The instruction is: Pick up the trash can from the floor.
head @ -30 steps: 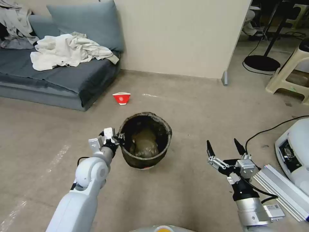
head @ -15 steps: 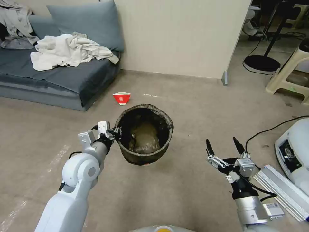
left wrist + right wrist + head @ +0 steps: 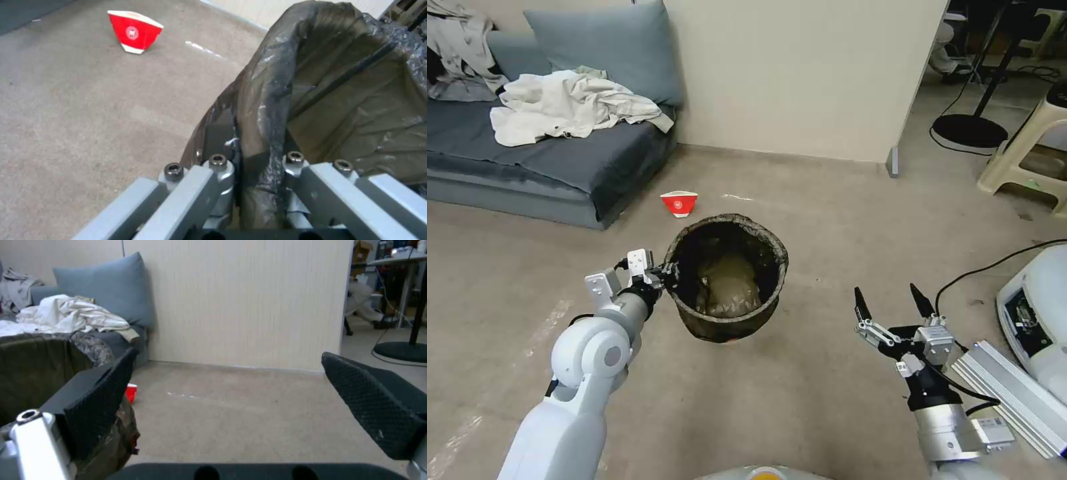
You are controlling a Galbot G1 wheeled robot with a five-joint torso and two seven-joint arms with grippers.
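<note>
Black fingers, left: the left gripper (image 3: 668, 273) is closed on the rim of the bin (image 3: 727, 280), one finger (image 3: 218, 140) on the outside wall and the other inside, the dark bag pinched between them.
Grip spot: the rim edge nearest the robot's left, where the bag folds over.
Bin: hangs tilted from that one pinch, its mouth turned up and toward the camera; the bag lining (image 3: 356, 110) sags in crumpled folds inside.
Bin base: a sliver of white and red shows under its lower edge; whether it touches the floor (image 3: 800, 387) I cannot tell for certain, though a shadow lies below it.
Left arm: white, reaching forward from the lower left of the head view, wrist just beside the bin.
Right gripper (image 3: 892, 305): spread wide, both black fingers pointing up, holding nothing, well apart from the bin on the robot's right.
Right pads: in the right wrist view the textured pad (image 3: 369, 406) faces the other across an open gap, with the bin (image 3: 40, 370) at the edge beyond.
Bowl (image 3: 679, 203): red and white, on the floor beyond the bin, near the sofa (image 3: 547, 167).
Sofa: grey-blue, with pale cloth (image 3: 567, 107) heaped on it.
Right side: a metal rail (image 3: 1014, 393) and a white device (image 3: 1037, 320) lie on the floor.
</note>
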